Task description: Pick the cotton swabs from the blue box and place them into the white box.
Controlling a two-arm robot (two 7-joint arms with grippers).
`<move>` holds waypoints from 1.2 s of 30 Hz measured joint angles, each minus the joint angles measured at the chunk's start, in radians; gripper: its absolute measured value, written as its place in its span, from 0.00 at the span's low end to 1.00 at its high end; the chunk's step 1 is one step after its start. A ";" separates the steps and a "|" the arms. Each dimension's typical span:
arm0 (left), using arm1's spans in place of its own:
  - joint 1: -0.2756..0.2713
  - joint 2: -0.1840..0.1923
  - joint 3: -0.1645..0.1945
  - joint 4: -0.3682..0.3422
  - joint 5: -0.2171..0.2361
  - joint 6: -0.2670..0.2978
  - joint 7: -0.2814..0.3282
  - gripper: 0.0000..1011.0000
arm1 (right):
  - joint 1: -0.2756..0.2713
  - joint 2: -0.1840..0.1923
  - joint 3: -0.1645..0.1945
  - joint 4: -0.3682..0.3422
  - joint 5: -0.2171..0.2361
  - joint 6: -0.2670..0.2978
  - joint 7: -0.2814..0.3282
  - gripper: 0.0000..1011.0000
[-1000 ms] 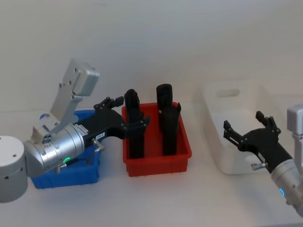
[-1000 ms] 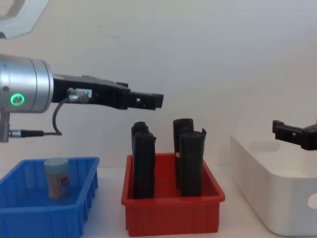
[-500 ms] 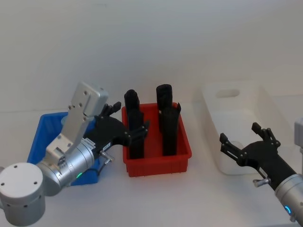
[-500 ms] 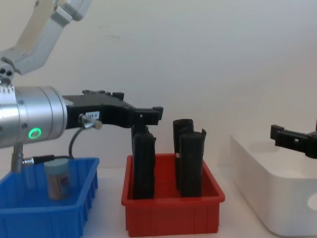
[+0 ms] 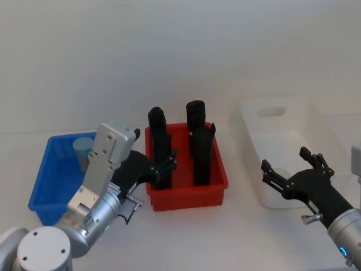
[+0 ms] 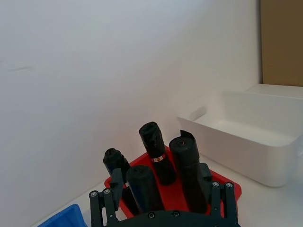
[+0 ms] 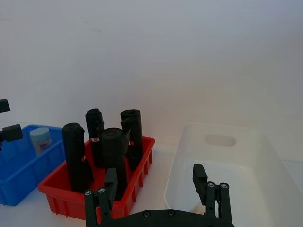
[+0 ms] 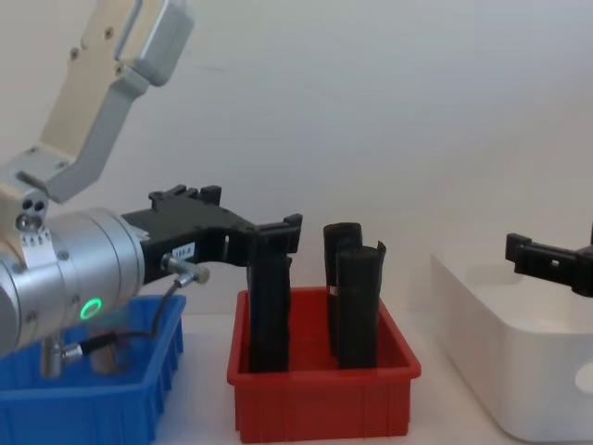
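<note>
One tub of cotton swabs [image 5: 84, 150], clear with a pale blue lid, stands at the back of the blue box [image 5: 49, 189] on the table's left; the right wrist view shows the tub [image 7: 40, 139] in the blue box [image 7: 19, 163] too. The white box [image 5: 277, 107] sits on the right. My left gripper [image 5: 164, 162] is open and empty. It hovers between the blue box and the red bin, its fingertips beside the front-left black upright. In the chest view the left gripper [image 8: 278, 232] sits above the red bin's left edge. My right gripper [image 5: 285, 161] hangs open and empty over the white box's near side.
A red bin [image 5: 189, 196] holding several tall black upright objects [image 5: 197, 141] stands between the two boxes, close to my left gripper's fingers. A plain white wall backs the table. Bare tabletop lies in front of the bins.
My left arm has turned and lowered, uncovering the blue box and the tub in the head view. My right gripper slid back and slightly left, then held still.
</note>
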State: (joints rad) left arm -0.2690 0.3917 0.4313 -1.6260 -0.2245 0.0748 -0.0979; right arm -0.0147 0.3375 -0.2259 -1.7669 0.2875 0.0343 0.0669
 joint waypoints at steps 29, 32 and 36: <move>0.032 -0.010 0.023 0.000 0.024 -0.061 0.087 0.99 | 0.000 0.000 0.000 0.000 0.000 0.000 0.000 0.99; 0.032 -0.010 0.023 0.000 0.024 -0.061 0.087 0.99 | 0.000 0.000 0.000 0.000 0.000 0.000 0.000 0.99; 0.032 -0.010 0.023 0.000 0.024 -0.061 0.087 0.99 | 0.000 0.000 0.000 0.000 0.000 0.000 0.000 0.99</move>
State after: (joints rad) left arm -0.2372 0.3821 0.4542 -1.6262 -0.2004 0.0138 -0.0108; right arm -0.0146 0.3375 -0.2258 -1.7667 0.2873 0.0340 0.0668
